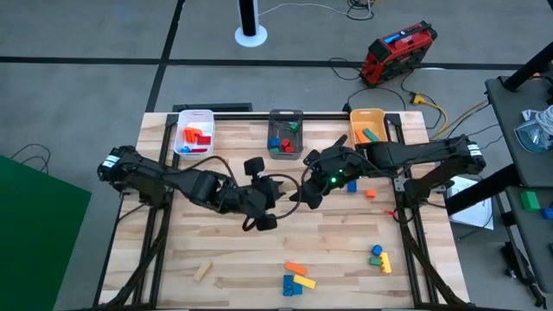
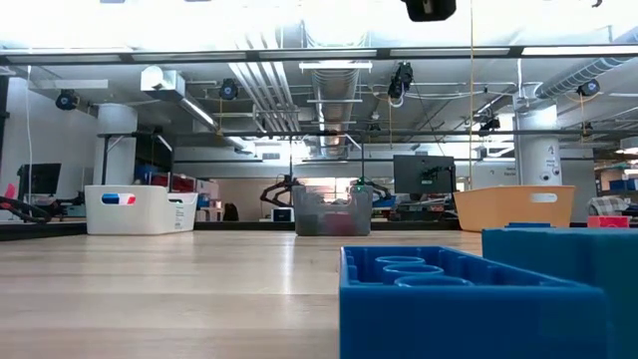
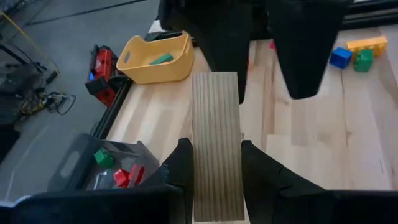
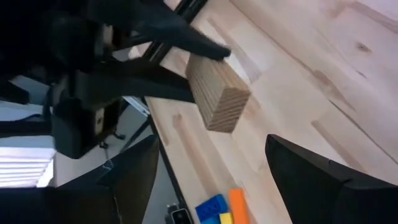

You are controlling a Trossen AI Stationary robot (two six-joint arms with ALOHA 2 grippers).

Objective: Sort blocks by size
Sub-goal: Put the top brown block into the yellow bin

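A plain wooden bar (image 3: 216, 124) sticks out from my left gripper (image 3: 216, 163), which is shut on it above the table's middle (image 1: 278, 200). My right gripper (image 4: 214, 180) faces it from the right (image 1: 304, 192). It is open, its fingers (image 3: 305, 50) standing apart just beyond the bar's free end (image 4: 221, 106) without touching it. Loose blocks lie near the front edge: an orange, blue and yellow group (image 1: 298, 276), a wooden one (image 1: 202, 272), and a blue, green and yellow group (image 1: 378, 257). My left gripper pinches the bar's two long sides (image 3: 198, 177) between its two fingers, at the end nearest the wrist. The fingers come about level from the table's left and lie along the bar. The bar is lifted clear of the table, its free end (image 4: 221, 106) pointing toward my right gripper.
Three bins stand along the far edge: a white one (image 1: 193, 131) with red and orange blocks, a grey one (image 1: 285, 134) with mixed blocks, an orange one (image 1: 369, 128) with a green block. Small orange (image 1: 370, 193) and blue (image 1: 352, 185) blocks lie beside my right arm.
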